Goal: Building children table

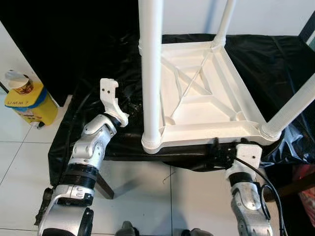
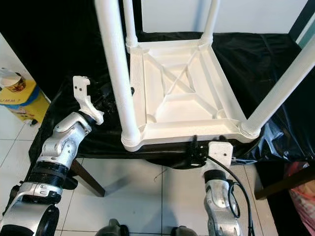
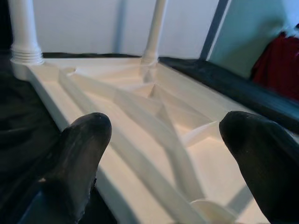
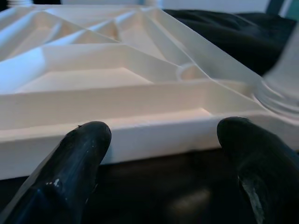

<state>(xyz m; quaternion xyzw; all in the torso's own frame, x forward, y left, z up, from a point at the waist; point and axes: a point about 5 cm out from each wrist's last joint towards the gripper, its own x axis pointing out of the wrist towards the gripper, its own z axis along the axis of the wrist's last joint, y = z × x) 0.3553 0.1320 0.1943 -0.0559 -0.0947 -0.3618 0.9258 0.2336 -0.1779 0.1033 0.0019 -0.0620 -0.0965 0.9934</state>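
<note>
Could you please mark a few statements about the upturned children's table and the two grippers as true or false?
1. The white table top lies upside down on a black plastic sheet, legs pointing up. True.
2. The right gripper is shut on the table's near edge. False: its fingers are open, spread in front of that edge with nothing between them.
3. Four white legs are fitted at the table's corners. True; the near-left leg stands closest to the left gripper.
4. The left gripper grasps the near-left leg. False: its fingers are open and hold nothing.
5. A yellow container stands on the floor to the robot's left. True.
</note>
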